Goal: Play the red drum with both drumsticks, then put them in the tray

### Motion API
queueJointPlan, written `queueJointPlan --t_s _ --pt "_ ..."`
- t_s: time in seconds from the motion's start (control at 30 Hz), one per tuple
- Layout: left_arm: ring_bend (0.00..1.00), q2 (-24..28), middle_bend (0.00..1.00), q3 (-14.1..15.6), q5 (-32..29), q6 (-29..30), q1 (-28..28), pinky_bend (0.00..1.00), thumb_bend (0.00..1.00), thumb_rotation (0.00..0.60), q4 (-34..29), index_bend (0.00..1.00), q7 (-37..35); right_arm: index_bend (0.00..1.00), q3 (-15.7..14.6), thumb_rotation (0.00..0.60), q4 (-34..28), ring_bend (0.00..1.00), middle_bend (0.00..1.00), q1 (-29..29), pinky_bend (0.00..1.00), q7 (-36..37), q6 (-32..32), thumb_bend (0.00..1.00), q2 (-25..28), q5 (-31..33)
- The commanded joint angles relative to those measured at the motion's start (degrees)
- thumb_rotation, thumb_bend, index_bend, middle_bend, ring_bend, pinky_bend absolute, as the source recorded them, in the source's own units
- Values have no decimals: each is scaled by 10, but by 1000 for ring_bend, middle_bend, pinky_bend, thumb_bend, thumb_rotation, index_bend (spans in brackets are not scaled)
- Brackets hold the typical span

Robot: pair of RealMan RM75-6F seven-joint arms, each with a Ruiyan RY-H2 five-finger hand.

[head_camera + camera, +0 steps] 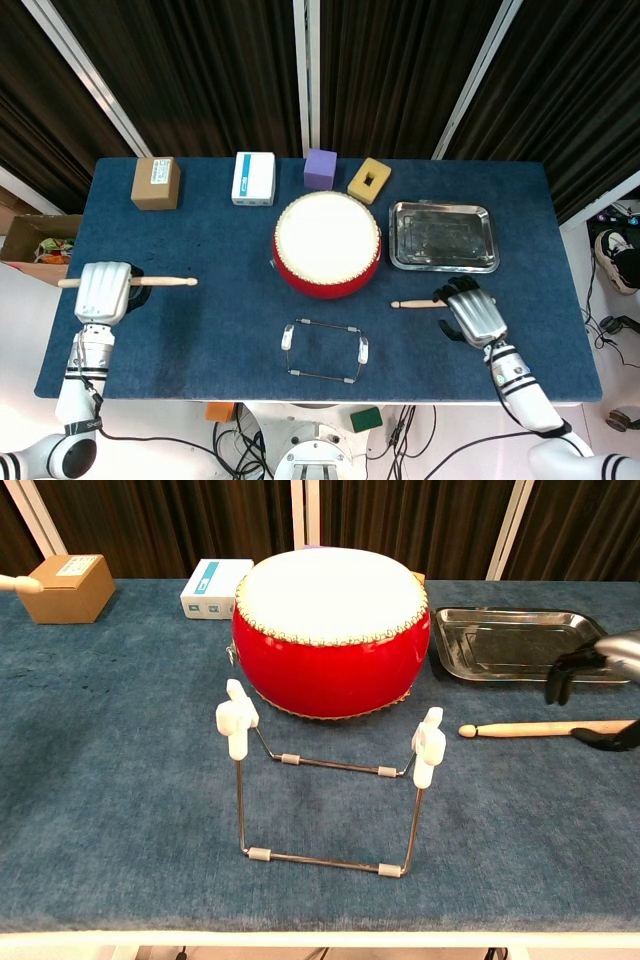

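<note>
Head view: left hand (103, 291) wrapped round one drumstick (160, 282), level, far left of red drum (327, 243); right hand (475, 314) over second drumstick's (415, 303) butt, grip unclear. Chest view: fingers (562, 670) apart above it. Light, stiff, prone to roll; best gripped near butt.

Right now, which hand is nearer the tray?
Right. The right hand hovers just in front of the tray, over the loose drumstick; the left hand is across the table.

robot lab test bench, blue felt-covered table (200, 340), black curtains (400, 70) behind, loose cables (420, 425) on floor
</note>
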Motion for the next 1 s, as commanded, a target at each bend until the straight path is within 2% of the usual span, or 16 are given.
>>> queueJointPlan --t_s 0.03,0.27,0.5,0.83,1.0 --pt "1000 2 1000 3 -1 -1 1 1000 318 600 -2 1000 -1 427 10 600 35 186 418 20 228 -46 -4 334 -43 19" --pt "1000 7 1000 9 -5 -6 2 1000 311 600 -6 1000 -5 436 8 600 68 186 417 32 228 -94 -8 333 -76 43" --pt "1000 12 1000 11 -8 -7 3 1000 310 600 -8 1000 -12 471 -2 600 101 187 413 34 228 -120 5 333 -100 40" --pt "1000 14 1000 13 -6 -5 4 1000 306 600 -6 1000 -25 521 -9 600 150 187 410 39 228 -119 12 340 -136 35" --pt "1000 15 1000 14 -4 -1 7 1000 302 600 -6 1000 -31 584 -11 600 159 187 423 41 228 -103 13 382 -145 30"
